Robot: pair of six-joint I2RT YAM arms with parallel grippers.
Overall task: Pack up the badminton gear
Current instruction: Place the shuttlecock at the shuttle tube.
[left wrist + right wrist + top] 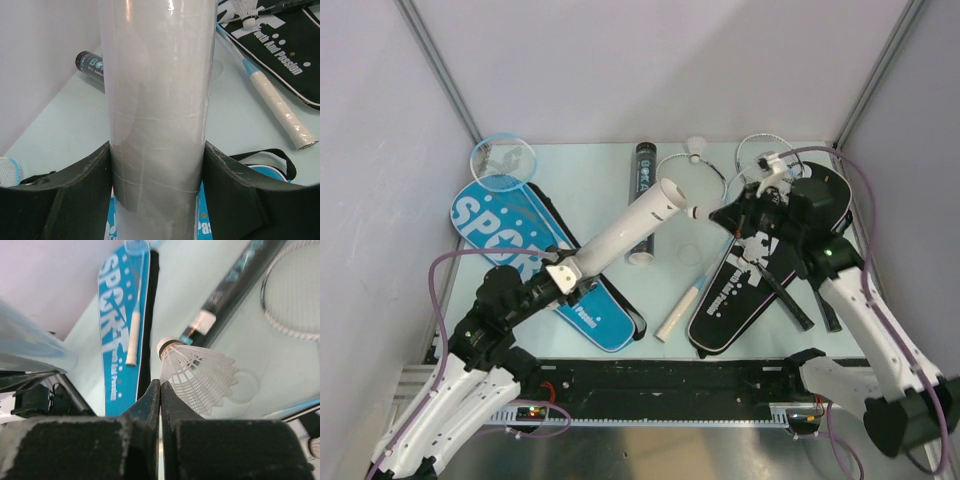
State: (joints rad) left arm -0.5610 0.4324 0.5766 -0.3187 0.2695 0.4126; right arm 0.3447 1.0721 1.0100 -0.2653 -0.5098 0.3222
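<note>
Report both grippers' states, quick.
Left gripper: closed around the white tube.
Right gripper: closed, pinching the shuttlecock by its feather edge.

Pale green desk (595, 185), evenly lit. Plain white walls (660, 60) enclose left, far, right; grey metal posts (438, 68) at far corners.
</note>
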